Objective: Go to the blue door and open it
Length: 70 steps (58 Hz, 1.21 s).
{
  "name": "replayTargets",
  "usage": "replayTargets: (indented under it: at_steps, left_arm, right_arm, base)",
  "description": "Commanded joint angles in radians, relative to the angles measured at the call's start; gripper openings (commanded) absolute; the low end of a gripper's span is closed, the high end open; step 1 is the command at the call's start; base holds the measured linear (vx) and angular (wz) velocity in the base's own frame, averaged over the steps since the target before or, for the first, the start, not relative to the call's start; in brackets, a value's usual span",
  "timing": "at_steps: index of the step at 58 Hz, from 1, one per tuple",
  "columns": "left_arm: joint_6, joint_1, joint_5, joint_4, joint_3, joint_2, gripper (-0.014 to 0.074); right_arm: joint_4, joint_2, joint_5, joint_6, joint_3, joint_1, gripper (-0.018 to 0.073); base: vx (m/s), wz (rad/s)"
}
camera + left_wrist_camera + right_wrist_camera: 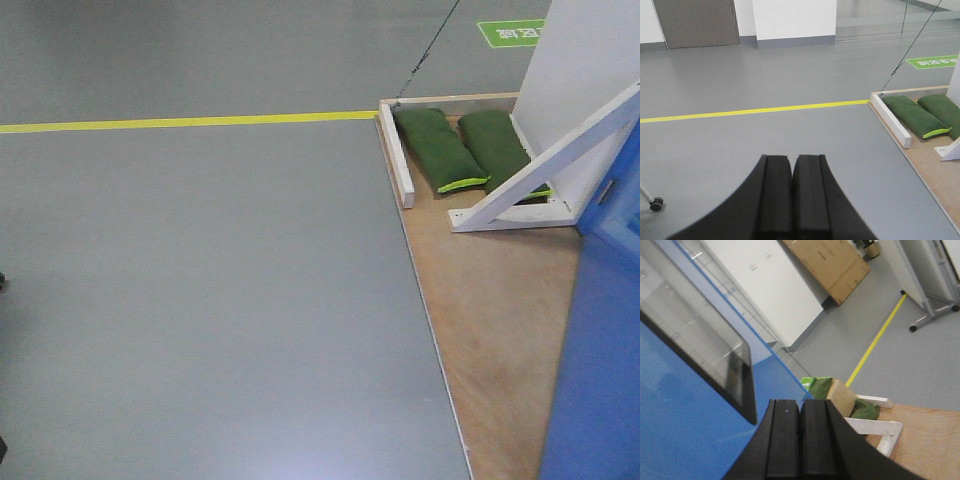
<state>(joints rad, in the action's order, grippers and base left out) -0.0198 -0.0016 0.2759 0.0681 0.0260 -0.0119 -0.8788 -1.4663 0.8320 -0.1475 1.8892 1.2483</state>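
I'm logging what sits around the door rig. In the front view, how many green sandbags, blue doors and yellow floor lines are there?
green sandbags: 2
blue door: 1
yellow floor line: 1
Total: 4

Grey floor (200,300) with a yellow tape line (180,122) running up to the plywood base (490,300). Two green sandbags (438,150) lie side by side on the base, a diagonal white brace (540,165) crossing the right one. White panel (580,60) upright behind. Green floor sign (512,33) far back. Cardboard boxes (827,265) against a wall. Caster wheel (657,203) at far left.
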Motion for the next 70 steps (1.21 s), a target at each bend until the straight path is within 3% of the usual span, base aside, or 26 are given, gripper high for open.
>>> replayTargets:
  at_steps: [1,12,26,35,41,42,53,70]
  left_arm:
    - [-0.007,-0.007,-0.085,-0.002,-0.026,-0.012,0.0073]
    - [-0.007,-0.007,-0.085,-0.002,-0.026,-0.012,0.0073]
    - [-0.007,-0.007,-0.085,-0.002,-0.026,-0.012,0.0073]
    - [-0.007,-0.007,-0.085,-0.002,-0.026,-0.012,0.0073]
    - [-0.007,-0.007,-0.085,-0.002,-0.026,-0.012,0.0073]
    - [-0.007,-0.007,-0.085,-0.002,-0.026,-0.012,0.0073]
    - [-0.007,-0.007,-0.085,-0.002,-0.026,-0.012,0.0073]
    - [-0.007,-0.007,-0.085,-0.002,-0.026,-0.012,0.0073]
  right_arm:
    - [-0.112,0.057,0.023,-0.03,0.037,-0.064,0.0012]
    - [-0.262,0.072,0.158,-0.03,0.037,-0.143,0.0012]
    - [-0.545,0.091,0.412,-0.03,0.037,-0.143,0.0012]
    - [-0.662,0.107,0.446,-0.031,0.037,-0.145,0.0012]
    - [-0.667,0.109,0.446,-0.031,0.037,-0.182,0.0012]
    - [-0.625,0.109,0.436,-0.031,0.037,-0.223,0.0012]
    - [-0.516,0.107,0.329,-0.031,0.037,-0.351,0.0012]
    - [-0.449,0.1,0.24,-0.031,0.033,-0.548,0.0012]
  base:
    - [0.0,0.0]
    - [0.0,0.0]
    - [0.0,0.0]
    - [0.0,0.0]
    - [0.0,0.0]
    - [0.0,0.0]
    - [0.0,0.0]
    - [0.0,0.0]
